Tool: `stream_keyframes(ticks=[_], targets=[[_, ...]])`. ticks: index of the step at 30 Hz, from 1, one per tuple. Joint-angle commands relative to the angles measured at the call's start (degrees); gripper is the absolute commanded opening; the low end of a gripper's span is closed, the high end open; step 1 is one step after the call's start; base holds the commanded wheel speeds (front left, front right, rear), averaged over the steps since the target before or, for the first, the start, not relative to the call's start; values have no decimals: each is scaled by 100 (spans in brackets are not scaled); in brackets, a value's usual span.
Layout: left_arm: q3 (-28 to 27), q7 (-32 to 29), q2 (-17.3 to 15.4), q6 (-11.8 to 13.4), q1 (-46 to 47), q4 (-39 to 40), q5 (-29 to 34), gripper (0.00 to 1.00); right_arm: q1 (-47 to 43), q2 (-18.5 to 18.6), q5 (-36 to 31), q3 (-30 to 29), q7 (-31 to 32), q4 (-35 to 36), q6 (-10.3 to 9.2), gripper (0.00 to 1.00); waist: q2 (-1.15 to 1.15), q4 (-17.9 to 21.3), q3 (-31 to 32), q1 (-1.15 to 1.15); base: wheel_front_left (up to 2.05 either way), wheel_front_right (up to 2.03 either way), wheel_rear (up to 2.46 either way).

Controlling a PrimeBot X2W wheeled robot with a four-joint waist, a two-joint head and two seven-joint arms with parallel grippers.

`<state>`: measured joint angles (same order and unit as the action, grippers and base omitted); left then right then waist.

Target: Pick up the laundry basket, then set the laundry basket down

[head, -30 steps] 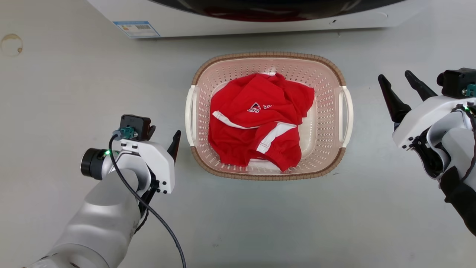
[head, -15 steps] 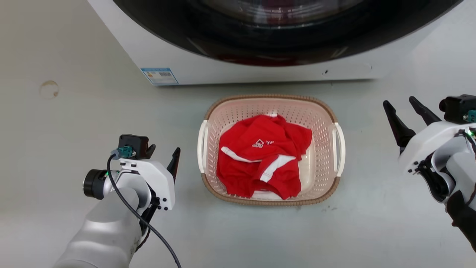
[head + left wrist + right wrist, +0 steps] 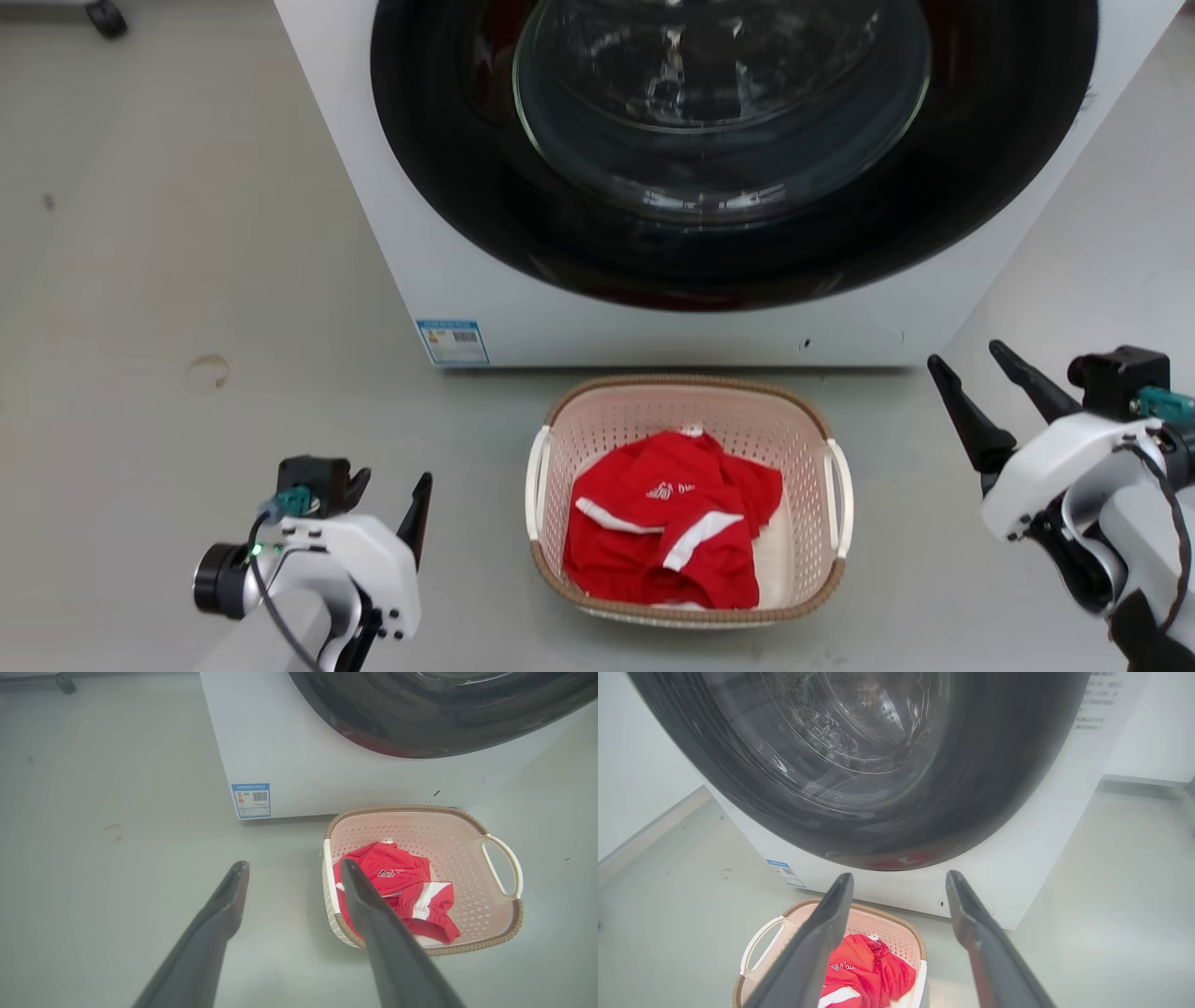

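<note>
1. Head view shows the laundry basket (image 3: 686, 411) standing upright on the floor (image 3: 140, 280) between my two claws. It sits off to the right of the left claw (image 3: 392, 485) and off to the left of the right claw (image 3: 971, 373), and touches neither.
2. Both claws are released, with fingers spread wide. Each wrist view looks straight through a bare gap, so nothing is held.
3. The left claw is near the white handle (image 3: 534, 481) on its side. The right claw is well apart from the far handle (image 3: 843, 499) and a little closer to the washing machine (image 3: 448, 243). I read this flanking as deliberate: with two side handles, one claw on each would let the load ride level instead of tipping.
4. A red garment (image 3: 667, 523) lies crumpled in the basket's bottom, below the brown rim. That low, I judge it would travel with the basket and not spill.
5. The basket stands just in front of the machine, between both claws' fingertips. That looks like a handy spot for loading.
6. This scene fits two stages: claws spread to close on the handles, or claws opened after the basket was put back down. I cannot tell which. I only note that it rests free on the floor.
</note>
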<state>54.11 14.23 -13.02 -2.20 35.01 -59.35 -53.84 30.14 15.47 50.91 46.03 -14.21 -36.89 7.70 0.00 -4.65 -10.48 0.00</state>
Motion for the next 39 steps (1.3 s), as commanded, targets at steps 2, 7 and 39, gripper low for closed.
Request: stream_keyframes(ticks=[2, 7, 39], targets=[[-312, 76, -296, 100, -157, 268, 162, 100, -249, 166, -141, -99, -79, 236, -21, 100, 0, -5, 403, 0, 0, 0, 0], [-799, 76, -617, 272, -856, 1046, 558, 100, -804, 350, -409, -477, -79, 754, -21, 100, 0, 5, 842, 0, 0, 0, 0], [-1914, -399, -1786, 1981, -3455, 5795, 1439, 100, -3021, 455, -1463, -2423, -63, 2611, -21, 100, 0, -99, 1352, 0, 0, 0, 0]])
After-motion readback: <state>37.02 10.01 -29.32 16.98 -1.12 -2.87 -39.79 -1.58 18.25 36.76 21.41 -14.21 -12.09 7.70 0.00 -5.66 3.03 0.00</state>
